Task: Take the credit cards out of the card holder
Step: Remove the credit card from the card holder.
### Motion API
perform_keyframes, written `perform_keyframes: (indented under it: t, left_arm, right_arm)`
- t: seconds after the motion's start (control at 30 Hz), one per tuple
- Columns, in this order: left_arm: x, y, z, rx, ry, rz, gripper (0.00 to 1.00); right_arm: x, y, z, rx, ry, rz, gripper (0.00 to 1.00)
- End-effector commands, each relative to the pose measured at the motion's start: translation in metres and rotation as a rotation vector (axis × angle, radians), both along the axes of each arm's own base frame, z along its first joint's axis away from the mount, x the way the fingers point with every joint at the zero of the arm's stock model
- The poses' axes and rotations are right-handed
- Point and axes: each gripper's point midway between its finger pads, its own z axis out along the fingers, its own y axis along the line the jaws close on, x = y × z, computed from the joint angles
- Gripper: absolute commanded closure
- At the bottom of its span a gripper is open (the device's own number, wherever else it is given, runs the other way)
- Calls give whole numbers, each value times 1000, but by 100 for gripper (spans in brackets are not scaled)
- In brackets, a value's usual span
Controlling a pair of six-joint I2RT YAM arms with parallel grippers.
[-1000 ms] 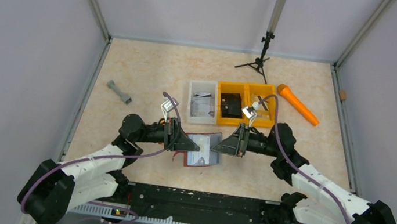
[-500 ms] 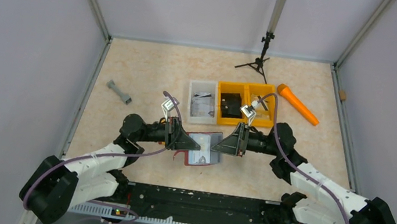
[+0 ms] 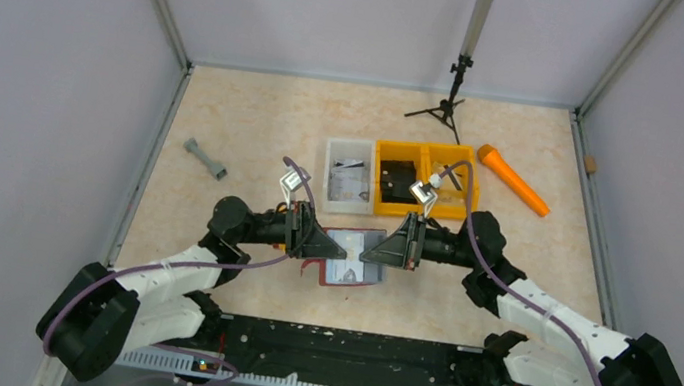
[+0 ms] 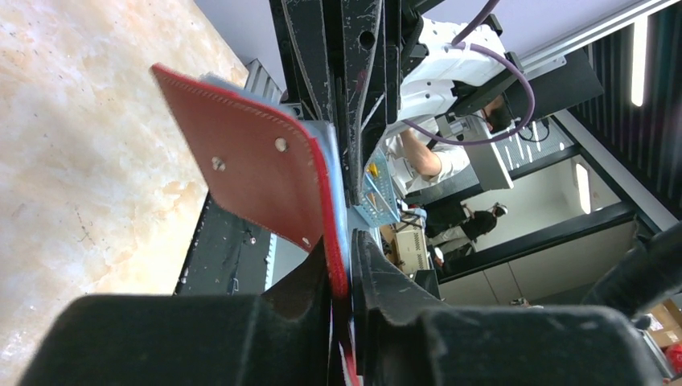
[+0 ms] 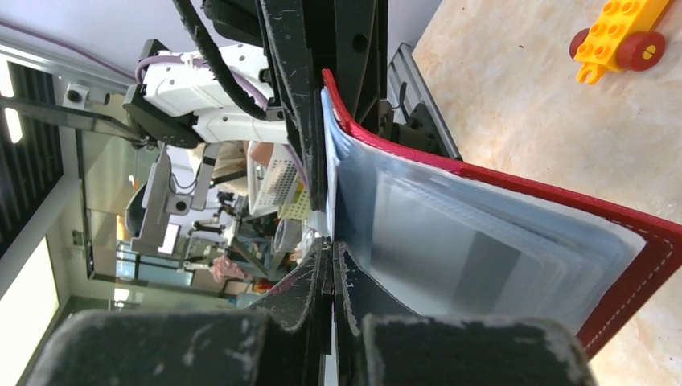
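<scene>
both grippers met at the maroon card holder (image 3: 350, 259), centre of the overhead view. the left gripper (image 4: 342, 269) pinched its red edge; the right gripper (image 5: 331, 261) was pressed together on a pale inner layer (image 5: 358, 193), card or pocket unclear.

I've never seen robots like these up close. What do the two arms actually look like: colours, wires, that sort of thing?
They are a matching pair. The left arm and right arm have bulky black bases and joints, with white shells along the middle links. A purple cable loops outside each. The left tool and right tool are black wedges with scuffed fingers.
</scene>
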Motion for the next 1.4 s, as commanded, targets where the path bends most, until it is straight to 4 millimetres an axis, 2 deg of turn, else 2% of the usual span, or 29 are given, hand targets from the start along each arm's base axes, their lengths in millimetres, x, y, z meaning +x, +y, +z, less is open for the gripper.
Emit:
perform_keyframes:
  t: [0.0, 0.2, 0.23, 0.33, 0.4, 0.5, 0.6, 0.73, 0.8, 0.93, 1.37]
  left_arm:
    - [-2, 0, 14, -47, -86, -4, 78]
    - [-3, 1, 14, -41, -87, -8, 72]
    - [-4, 1, 13, -39, -88, -8, 74]
    - [-4, 1, 14, -39, -91, -9, 91]
    - [-3, 1, 14, -39, -92, -4, 96]
    - [-3, 1, 15, -40, -97, 2, 95]
    - [-4, 1, 16, -41, -101, -3, 82]
    - [-3, 1, 15, -39, -96, -3, 90]
    - [-3, 1, 14, -38, -92, -2, 90]
    - [-4, 2, 14, -43, -94, -1, 100]
    - [-4, 3, 18, -54, -101, 12, 100]
  right_arm:
    - [5, -2, 23, 55, -72, -35, 100]
    - [9, -8, 16, 48, -54, -56, 100]
    - [9, -8, 16, 47, -53, -57, 100]
    - [9, -8, 14, 43, -49, -56, 100]
    - [9, -10, 11, 38, -45, -60, 100]
    - [10, -12, 7, 31, -42, -66, 100]
    - [9, -14, 3, 28, -39, -67, 100]
    - [8, -15, 2, 29, -40, -68, 100]
    - [9, -15, 1, 27, -40, -69, 100]
    - [9, -16, 0, 24, -42, -68, 100]
    - [13, -27, -16, -12, -38, -88, 100]
